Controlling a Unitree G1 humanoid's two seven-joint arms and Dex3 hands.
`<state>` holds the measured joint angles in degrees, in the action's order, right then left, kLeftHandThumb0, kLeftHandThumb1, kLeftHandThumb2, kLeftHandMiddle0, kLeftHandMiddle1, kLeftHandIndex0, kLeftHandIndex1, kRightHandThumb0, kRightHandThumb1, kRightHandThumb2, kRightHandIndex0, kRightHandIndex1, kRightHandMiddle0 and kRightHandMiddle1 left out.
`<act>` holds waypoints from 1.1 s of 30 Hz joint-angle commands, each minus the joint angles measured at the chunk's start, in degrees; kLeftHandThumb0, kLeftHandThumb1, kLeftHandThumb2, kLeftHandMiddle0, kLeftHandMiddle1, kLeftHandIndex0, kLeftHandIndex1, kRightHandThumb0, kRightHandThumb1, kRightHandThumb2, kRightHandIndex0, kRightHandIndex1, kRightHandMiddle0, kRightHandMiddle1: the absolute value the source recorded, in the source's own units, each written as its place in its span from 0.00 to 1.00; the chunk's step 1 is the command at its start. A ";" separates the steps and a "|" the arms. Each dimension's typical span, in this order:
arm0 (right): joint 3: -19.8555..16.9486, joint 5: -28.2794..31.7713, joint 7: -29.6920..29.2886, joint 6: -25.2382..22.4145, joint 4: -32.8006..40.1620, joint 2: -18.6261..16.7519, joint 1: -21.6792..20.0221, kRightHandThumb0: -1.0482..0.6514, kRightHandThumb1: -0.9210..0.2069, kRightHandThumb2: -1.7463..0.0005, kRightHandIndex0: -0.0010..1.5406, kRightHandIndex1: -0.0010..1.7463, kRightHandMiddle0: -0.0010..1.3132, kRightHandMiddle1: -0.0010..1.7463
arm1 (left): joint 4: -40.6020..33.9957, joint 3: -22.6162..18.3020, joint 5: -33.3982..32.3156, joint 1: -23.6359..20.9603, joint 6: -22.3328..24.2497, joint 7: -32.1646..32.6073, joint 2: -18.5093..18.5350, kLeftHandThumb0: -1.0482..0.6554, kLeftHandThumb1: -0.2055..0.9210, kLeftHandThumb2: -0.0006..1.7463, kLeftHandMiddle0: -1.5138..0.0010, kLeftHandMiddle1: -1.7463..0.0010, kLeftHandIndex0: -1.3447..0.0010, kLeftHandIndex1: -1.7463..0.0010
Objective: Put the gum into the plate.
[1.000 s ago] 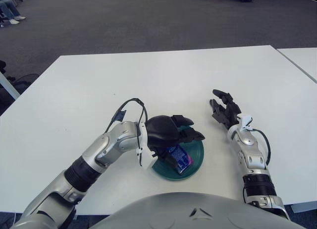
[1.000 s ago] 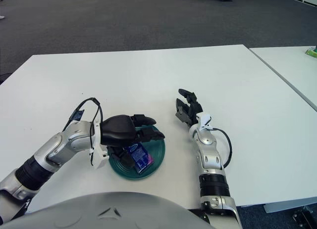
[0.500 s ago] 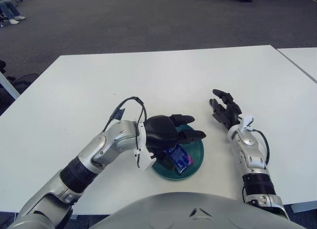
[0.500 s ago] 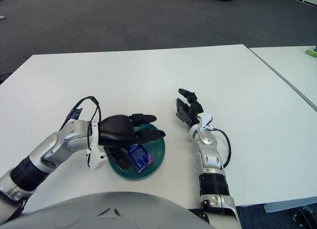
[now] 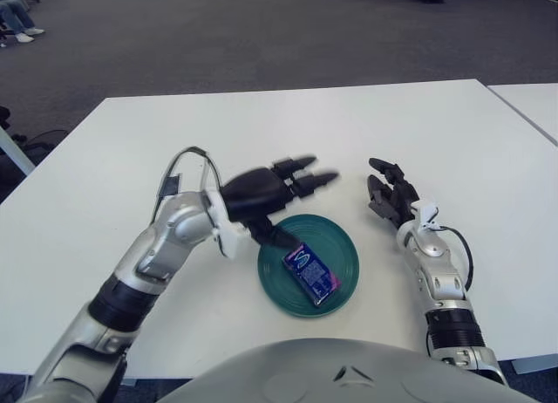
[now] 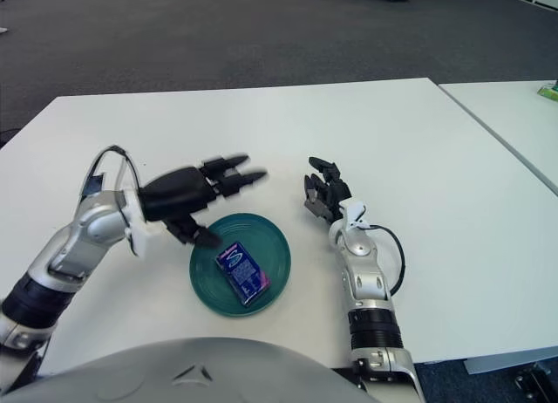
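A blue gum pack lies flat in the dark green plate near the table's front edge. My left hand hovers above the plate's far left rim, fingers spread and holding nothing, clear of the gum. To the right of the plate shows my right hand, idle, with its fingers spread and empty.
The white table stretches bare behind and beside the plate. A second white table stands at the right edge. Grey carpet lies beyond the far edge.
My left hand has let go of the gum and risen up and back to the left, leaving the pack uncovered in the plate. The right hand barely moved.
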<state>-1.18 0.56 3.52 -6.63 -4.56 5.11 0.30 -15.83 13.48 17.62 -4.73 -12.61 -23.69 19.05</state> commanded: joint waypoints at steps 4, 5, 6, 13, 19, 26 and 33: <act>1.27 -1.97 -0.78 -4.39 1.83 0.34 1.13 0.24 0.00 0.54 0.15 0.00 0.00 0.31 | 8.53 -6.41 -19.71 8.67 0.20 17.04 -22.97 0.00 1.00 0.35 1.00 1.00 1.00 1.00; 1.37 -2.08 -0.75 -4.59 2.06 0.37 1.25 0.24 0.00 0.55 0.15 0.01 0.00 0.31 | 6.67 -7.14 -23.07 9.78 1.61 18.55 -25.93 0.00 1.00 0.36 1.00 1.00 1.00 1.00; 1.44 -2.19 -0.77 -4.65 2.14 0.39 1.30 0.24 0.00 0.55 0.16 0.01 0.00 0.31 | 4.76 -7.86 -26.03 10.90 3.88 21.35 -29.46 0.00 1.00 0.37 1.00 1.00 1.00 1.00; 1.59 -2.59 -0.91 -4.54 2.00 0.25 1.73 0.25 0.00 0.55 0.19 0.01 0.00 0.32 | -0.99 -10.18 -32.73 14.44 10.47 35.86 -40.67 0.00 1.00 0.45 1.00 1.00 1.00 1.00; 1.82 -2.19 -0.63 -3.97 2.38 0.03 2.55 0.26 0.00 0.56 0.20 0.01 0.00 0.32 | -0.74 -11.36 -34.00 16.77 11.80 40.12 -35.14 0.00 1.00 0.50 1.00 1.00 1.00 1.00; 1.87 -2.23 -0.60 -4.28 3.12 0.04 3.00 0.26 0.00 0.56 0.20 0.01 0.00 0.32 | 3.96 -10.78 -30.58 17.22 9.16 39.99 -29.03 0.00 1.00 0.55 0.96 0.98 0.95 0.98; 2.02 -2.28 -0.58 -4.81 4.48 0.00 3.78 0.26 0.00 0.56 0.20 0.01 0.00 0.32 | 7.20 -8.35 -19.47 21.83 4.62 37.62 -22.99 0.02 1.00 0.58 0.91 0.98 0.93 0.95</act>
<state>0.51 -1.54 2.73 -9.52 0.13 5.12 2.96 -10.25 4.28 -5.12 15.16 -5.34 15.40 -5.41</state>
